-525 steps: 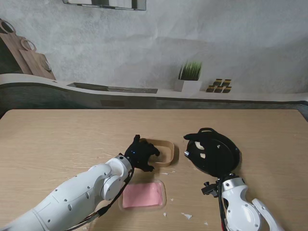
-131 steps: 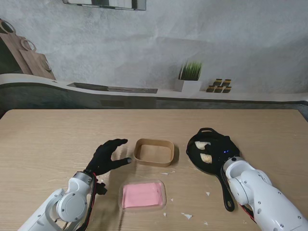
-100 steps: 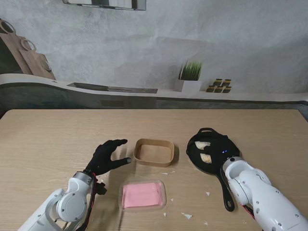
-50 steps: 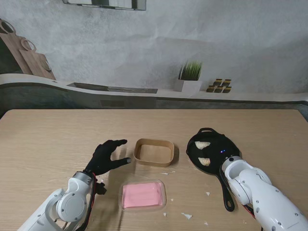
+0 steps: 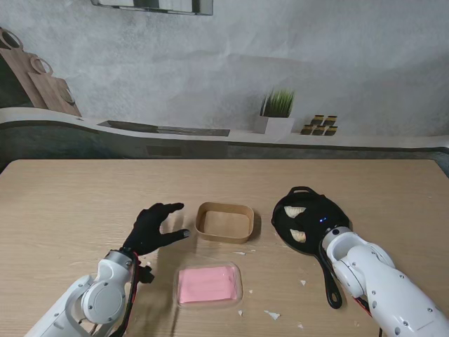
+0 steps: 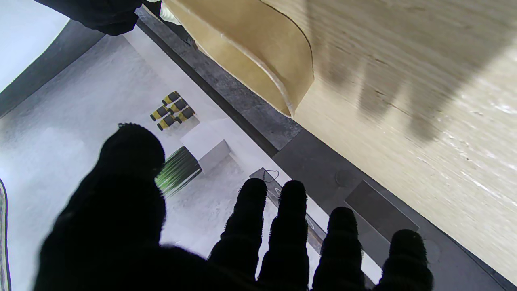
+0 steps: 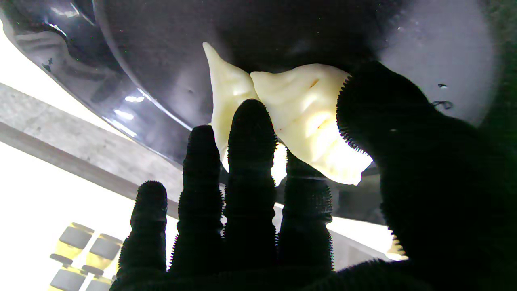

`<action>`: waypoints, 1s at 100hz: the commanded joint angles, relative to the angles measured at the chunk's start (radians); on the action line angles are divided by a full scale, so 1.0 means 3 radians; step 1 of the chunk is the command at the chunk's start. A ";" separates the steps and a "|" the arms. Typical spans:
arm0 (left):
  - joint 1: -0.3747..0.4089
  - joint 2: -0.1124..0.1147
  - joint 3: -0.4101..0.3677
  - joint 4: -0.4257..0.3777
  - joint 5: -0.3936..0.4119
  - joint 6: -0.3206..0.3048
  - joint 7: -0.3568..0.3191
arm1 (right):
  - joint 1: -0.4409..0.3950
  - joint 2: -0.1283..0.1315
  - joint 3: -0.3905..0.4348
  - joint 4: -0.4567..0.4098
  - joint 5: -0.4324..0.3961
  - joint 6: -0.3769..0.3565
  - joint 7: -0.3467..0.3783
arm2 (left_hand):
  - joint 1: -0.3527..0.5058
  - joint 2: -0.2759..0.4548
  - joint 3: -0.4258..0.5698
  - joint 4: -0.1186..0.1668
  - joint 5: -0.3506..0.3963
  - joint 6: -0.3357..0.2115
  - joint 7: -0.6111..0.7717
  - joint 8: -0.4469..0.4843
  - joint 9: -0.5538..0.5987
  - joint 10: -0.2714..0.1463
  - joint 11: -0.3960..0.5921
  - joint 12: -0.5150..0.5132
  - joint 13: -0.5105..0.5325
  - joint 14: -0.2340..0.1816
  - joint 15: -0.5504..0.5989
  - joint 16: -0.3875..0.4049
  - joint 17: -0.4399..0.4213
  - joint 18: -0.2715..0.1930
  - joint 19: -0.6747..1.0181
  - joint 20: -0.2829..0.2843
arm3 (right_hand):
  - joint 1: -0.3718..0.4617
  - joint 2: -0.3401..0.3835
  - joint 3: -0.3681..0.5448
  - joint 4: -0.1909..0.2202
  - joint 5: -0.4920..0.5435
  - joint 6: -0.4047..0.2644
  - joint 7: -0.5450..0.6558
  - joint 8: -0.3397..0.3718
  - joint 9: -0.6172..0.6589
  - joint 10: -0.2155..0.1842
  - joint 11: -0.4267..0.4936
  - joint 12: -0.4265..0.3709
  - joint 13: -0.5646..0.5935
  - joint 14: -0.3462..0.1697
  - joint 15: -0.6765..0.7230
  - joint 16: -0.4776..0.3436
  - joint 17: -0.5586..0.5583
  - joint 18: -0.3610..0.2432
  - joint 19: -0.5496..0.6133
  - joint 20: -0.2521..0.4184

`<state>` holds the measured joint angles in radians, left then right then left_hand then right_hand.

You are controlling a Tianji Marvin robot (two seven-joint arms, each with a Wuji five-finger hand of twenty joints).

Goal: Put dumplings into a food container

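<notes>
My right hand (image 7: 323, 194) reaches into the glossy black pan (image 5: 312, 217), rubbery fingers apart around a pale pleated dumpling (image 7: 311, 121). My left hand (image 5: 153, 229) rests spread left of the brown paper container (image 5: 224, 222).

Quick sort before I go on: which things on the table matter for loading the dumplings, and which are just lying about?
Part of the job:
- dumplings, two in the pan
- black pan
- brown container, nothing in it
- right hand, reaching for the nearer dumpling
- left hand, open beside the container

Just lying about:
- clear tray with a pink slab
- white scraps
- potted plant on the back ledge
</notes>
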<state>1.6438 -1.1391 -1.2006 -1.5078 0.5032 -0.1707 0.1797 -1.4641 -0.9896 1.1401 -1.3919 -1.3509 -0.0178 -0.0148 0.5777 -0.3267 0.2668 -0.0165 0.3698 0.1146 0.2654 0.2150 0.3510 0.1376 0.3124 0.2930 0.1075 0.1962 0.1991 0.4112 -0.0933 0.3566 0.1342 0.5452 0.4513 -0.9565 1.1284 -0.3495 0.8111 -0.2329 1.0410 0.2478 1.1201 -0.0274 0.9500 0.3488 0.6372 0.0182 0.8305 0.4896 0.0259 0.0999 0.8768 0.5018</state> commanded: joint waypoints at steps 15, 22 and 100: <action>0.0016 -0.0009 -0.0009 -0.0010 0.0008 -0.0013 -0.0031 | -0.0044 -0.0022 0.0051 0.0064 0.0008 -0.0073 -0.0290 | 0.0021 0.0002 0.0037 0.0010 0.0048 0.0031 0.0033 0.0037 0.0049 0.0034 0.0041 0.0031 -0.0075 -0.0065 -0.0014 0.0071 -0.0027 -0.0103 -0.0170 -0.0085 | 0.0309 0.0100 0.0541 -0.0003 0.0259 -0.0125 0.0395 0.0174 0.0222 0.0144 0.0261 0.0106 0.0132 -0.0088 0.0135 0.0044 -0.0032 0.0080 0.0175 -0.0145; 0.0013 -0.0009 -0.0011 -0.0006 0.0011 -0.0020 -0.0030 | -0.0066 -0.0028 0.0114 0.0053 0.0012 -0.0119 -0.0408 | 0.0018 0.0001 0.0037 0.0010 0.0050 0.0036 0.0033 0.0037 0.0053 0.0038 0.0040 0.0031 -0.0074 -0.0066 -0.0013 0.0072 -0.0024 -0.0100 -0.0176 -0.0100 | 0.0321 0.0130 0.0566 0.0010 0.0237 -0.0084 0.0408 0.0212 0.0196 0.0167 0.0287 0.0133 0.0103 -0.0093 0.0148 0.0052 -0.0054 0.0066 0.0184 -0.0170; 0.0029 -0.0015 -0.0045 -0.0014 -0.0002 -0.0066 -0.0004 | -0.0334 -0.0277 0.0680 -0.0427 0.0934 -0.0135 -0.0804 | 0.0017 0.0032 0.0027 0.0008 0.0063 0.0046 0.0026 0.0033 0.0062 0.0041 0.0035 0.0031 -0.0063 -0.0065 -0.0009 0.0071 -0.0019 -0.0100 -0.0167 -0.0171 | 0.0372 0.0065 0.0812 0.0000 0.0240 0.0060 0.0432 0.0387 0.0126 0.0322 0.0416 0.0258 0.0069 -0.0040 0.0321 0.0134 -0.0088 0.0081 0.0200 -0.0256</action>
<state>1.6462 -1.1395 -1.2094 -1.5053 0.5040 -0.1856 0.1883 -1.5677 -1.0543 1.3560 -1.4796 -1.0650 -0.0606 -0.2840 0.5777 -0.3268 0.2668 -0.0165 0.3700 0.1232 0.2655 0.2150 0.3623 0.1376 0.3125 0.2933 0.1075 0.1961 0.1991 0.4209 -0.0934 0.3564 0.1233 0.5091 0.4892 -0.9660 1.2182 -0.3714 0.8229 -0.1484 1.0425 0.2975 1.1404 0.0413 1.0364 0.4138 0.6651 0.0079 0.9146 0.5187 0.0266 0.1014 0.9170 0.4483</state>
